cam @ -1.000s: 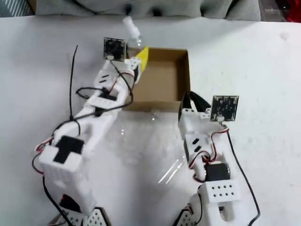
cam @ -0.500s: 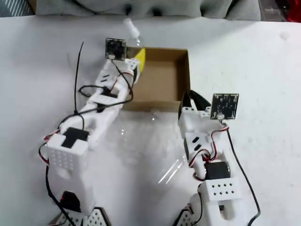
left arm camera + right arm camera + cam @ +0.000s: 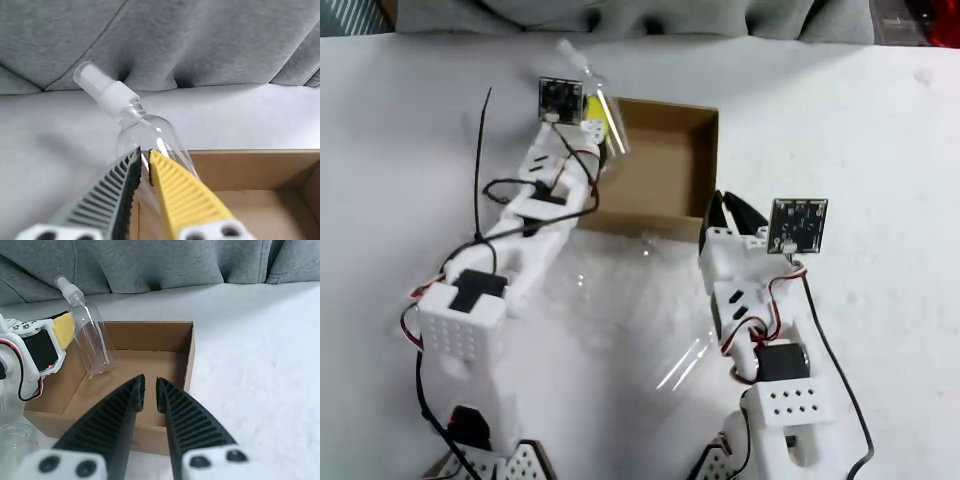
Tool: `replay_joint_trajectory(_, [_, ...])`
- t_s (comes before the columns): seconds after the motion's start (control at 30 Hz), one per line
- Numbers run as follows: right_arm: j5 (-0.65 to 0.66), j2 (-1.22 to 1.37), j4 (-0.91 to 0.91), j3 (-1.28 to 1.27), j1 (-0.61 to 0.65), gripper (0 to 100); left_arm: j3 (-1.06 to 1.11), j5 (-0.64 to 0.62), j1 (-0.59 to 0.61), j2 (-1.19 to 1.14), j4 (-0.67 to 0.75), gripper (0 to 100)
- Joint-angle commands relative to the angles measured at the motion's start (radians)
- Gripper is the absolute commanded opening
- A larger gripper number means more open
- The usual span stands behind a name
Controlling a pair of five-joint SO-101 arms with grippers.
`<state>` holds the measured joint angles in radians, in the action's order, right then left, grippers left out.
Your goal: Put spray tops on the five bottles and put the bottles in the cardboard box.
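As the left gripper (image 3: 603, 125), nearly closed beside the capped bottle (image 3: 588, 80), swings slightly toward 9 o'clock, the bottle tips further. Its top now leans to 11 o'clock above the 10 o'clock corner of the box (image 3: 665, 165). We judge the bottle's base already in the box; the bottle leans at the corner, not held. At the box's 5 o'clock edge sits the right gripper (image 3: 728, 212), fingers a narrow slit apart, empty.

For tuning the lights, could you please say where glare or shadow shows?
High view: bright glare streaks on the table between the arms. Left wrist view: small highlights on the clear bottle, deep shadow in the grey cushion folds behind. Right wrist view: thin bright lines run down the bottle.
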<state>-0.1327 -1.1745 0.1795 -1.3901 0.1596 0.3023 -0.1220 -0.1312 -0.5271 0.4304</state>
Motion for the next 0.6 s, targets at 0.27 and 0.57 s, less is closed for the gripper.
replay_joint_trajectory(0.27, [-0.011,0.001,-0.018,0.057,-0.004,1.5,-0.037,0.011,0.007,0.013,-0.002,2])
replay_joint_trajectory(0.57, [-0.009,-0.002,-0.018,0.057,-0.004,1.5,-0.005,0.011,0.007,0.024,-0.002,2])
